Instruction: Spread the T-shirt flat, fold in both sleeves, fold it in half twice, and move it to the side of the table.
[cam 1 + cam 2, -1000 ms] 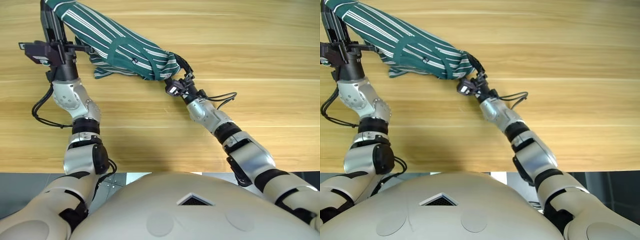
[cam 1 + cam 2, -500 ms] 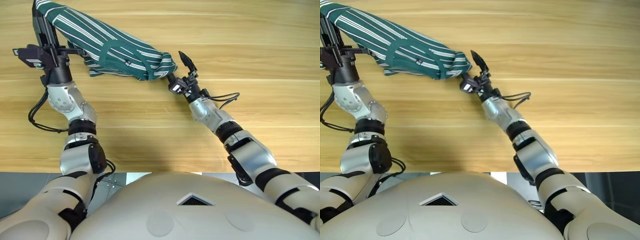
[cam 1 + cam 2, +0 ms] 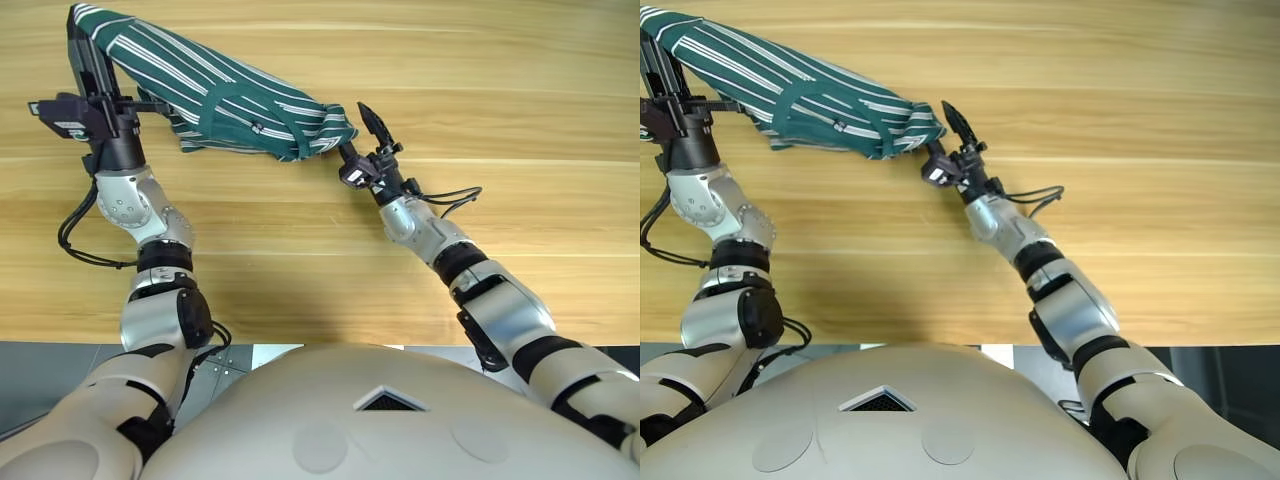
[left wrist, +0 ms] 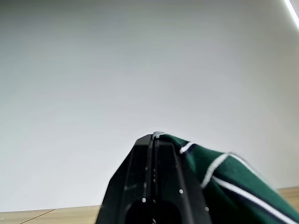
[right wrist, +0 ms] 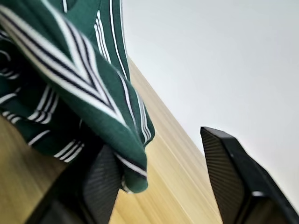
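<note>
The green T-shirt [image 3: 230, 95] with white stripes is bunched into a long roll. It slopes from the far left of the wooden table [image 3: 500, 100] down toward the middle. My left gripper [image 3: 82, 18] is raised over the far left and is shut on the shirt's upper end [image 4: 219, 172]. My right gripper [image 3: 353, 132] is at the shirt's lower end, open. One finger [image 5: 100, 182] sits under the hanging cloth [image 5: 79, 93]. The other finger [image 5: 231, 172] stands free beside it.
Bare table stretches to the right and toward the near edge [image 3: 330, 343]. Black cables [image 3: 450, 195] loop from my right wrist over the table.
My right gripper has opened and let go of the shirt's lower end. My left gripper has carried the upper end a little farther left.
</note>
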`<action>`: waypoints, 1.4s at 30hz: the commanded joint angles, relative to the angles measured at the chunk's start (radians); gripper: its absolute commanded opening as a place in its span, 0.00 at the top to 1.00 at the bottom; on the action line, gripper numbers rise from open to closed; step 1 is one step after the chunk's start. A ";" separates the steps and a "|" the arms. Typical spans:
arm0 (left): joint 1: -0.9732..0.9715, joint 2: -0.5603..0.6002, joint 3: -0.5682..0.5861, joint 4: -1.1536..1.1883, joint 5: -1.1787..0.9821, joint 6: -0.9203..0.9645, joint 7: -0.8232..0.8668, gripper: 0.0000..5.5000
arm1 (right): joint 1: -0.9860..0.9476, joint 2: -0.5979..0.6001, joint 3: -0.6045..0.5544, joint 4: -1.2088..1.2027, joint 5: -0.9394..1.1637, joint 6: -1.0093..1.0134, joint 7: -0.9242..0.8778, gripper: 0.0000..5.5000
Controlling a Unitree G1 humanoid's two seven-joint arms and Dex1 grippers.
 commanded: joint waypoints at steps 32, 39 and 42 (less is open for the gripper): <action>0.291 0.091 -0.409 -0.503 -0.071 0.089 -0.320 1.00 | 0.317 -0.418 -0.301 -0.905 1.096 -0.311 0.872 0.99; -0.097 0.083 -0.227 -0.098 -0.029 0.201 -0.117 1.00 | -0.137 -0.210 -0.338 -0.291 0.737 -0.165 0.753 0.99; -0.397 0.114 -0.258 0.245 0.141 0.306 0.084 1.00 | -0.456 -0.157 -0.259 0.107 0.488 0.020 0.450 0.99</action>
